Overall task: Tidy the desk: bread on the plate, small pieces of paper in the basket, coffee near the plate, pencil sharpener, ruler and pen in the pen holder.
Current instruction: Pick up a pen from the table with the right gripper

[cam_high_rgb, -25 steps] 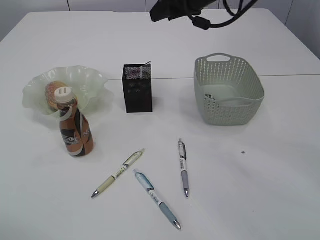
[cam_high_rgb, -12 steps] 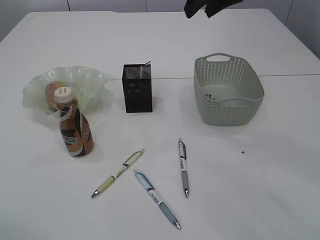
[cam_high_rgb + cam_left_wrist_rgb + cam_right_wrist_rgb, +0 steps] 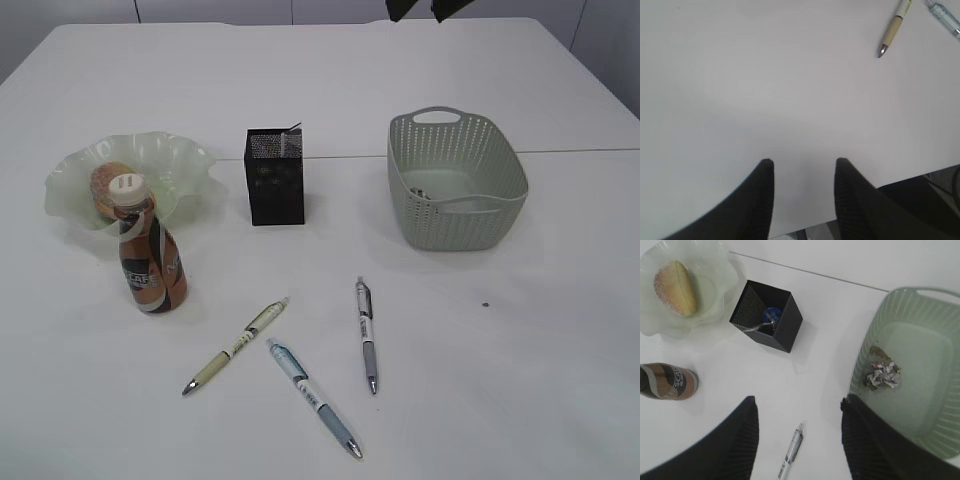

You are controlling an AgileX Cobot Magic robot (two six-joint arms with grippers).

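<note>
White surface [image 3: 560, 380] with most things sorted. The bread [image 3: 676, 287] sits on the frilly glass plate [image 3: 185, 160], with the coffee bottle [image 3: 148, 255] standing right at the plate's 6 o'clock edge. Crumpled paper bits [image 3: 881, 374] are lying in the green basket [image 3: 500, 185]. The black mesh pen holder [image 3: 275, 177] has something blue and a metal piece inside; might be the sharpener and ruler, too small to tell.

Three pens lie loose on the surface: a beige pen [image 3: 236, 346], a blue pen [image 3: 313, 398] and a grey pen [image 3: 367, 335].

Left fingers [image 3: 767, 172] are partly open, holding nothing, with the beige pen's tip off at their 1 o'clock. Right fingers [image 3: 747, 420] are spread wider and empty too, with the grey pen between them, well below.
</note>
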